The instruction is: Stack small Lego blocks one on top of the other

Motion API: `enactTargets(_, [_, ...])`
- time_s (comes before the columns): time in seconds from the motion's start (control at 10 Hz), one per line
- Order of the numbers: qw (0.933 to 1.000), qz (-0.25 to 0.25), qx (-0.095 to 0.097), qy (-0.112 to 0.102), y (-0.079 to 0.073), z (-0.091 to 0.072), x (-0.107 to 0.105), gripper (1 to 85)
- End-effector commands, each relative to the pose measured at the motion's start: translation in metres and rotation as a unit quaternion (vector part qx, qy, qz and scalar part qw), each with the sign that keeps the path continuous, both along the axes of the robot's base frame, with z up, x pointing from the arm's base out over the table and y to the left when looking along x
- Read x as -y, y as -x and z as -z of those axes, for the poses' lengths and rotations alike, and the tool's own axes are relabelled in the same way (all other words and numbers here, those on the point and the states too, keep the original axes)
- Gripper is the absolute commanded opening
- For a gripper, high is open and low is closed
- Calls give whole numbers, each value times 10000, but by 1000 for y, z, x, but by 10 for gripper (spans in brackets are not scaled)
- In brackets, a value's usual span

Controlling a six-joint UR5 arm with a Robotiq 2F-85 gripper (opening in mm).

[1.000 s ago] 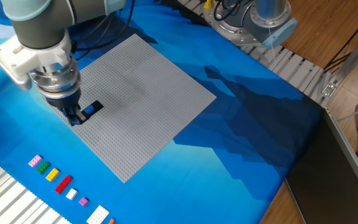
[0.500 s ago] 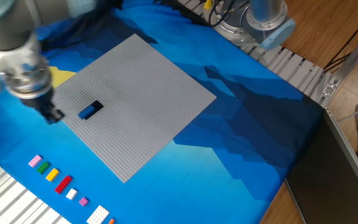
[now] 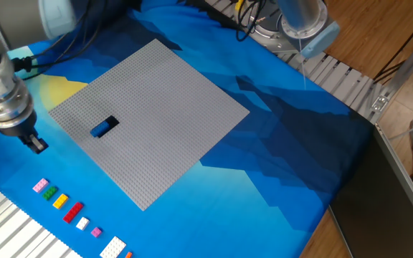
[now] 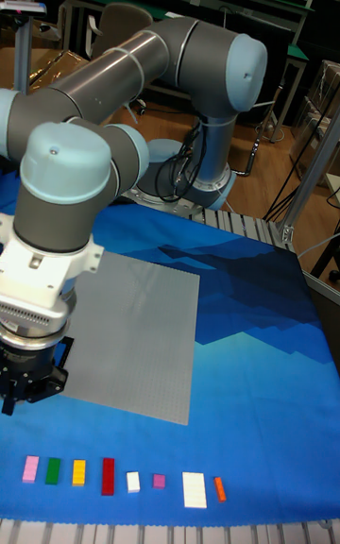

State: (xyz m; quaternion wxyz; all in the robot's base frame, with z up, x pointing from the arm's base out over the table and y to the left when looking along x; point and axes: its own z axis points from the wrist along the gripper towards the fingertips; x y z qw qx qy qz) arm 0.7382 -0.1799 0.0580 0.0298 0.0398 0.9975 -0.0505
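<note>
A small blue Lego block (image 3: 103, 128) sits on top of a flat black one (image 3: 111, 121) on the left part of the grey baseplate (image 3: 165, 100). My gripper (image 3: 37, 145) hangs over the blue cloth to the left of the plate, well apart from the stack, with nothing in it. Its dark fingertips look close together, but the gap is not clear. In the tall fixed view the gripper (image 4: 28, 391) is at the plate's (image 4: 142, 317) left edge, and the stack is hidden there.
A row of loose bricks lies along the near edge: pink (image 3: 40, 185), green (image 3: 49, 192), yellow (image 3: 59, 200), red (image 3: 72, 211), white (image 3: 82, 223) and others. The arm's base (image 3: 300, 25) stands at the back right. A metal rail edges the table.
My gripper has left the blue-on-black stack and moved left, off the baseplate and over the cloth. The stack stays where it was.
</note>
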Motion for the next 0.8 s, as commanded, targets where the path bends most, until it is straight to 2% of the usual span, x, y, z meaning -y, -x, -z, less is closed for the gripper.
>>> enactTargets(0.0, [9997, 119, -11, -199, 1, 0, 10, 10])
enactTargets(0.1, [9995, 69, 37, -312, 2, 4, 7, 10])
enactTargets(0.3, [9998, 33, 4, -195, 4, 8, 10, 10])
enactTargets(0.7, [9998, -38, 28, -206, 3, 11, 11, 10])
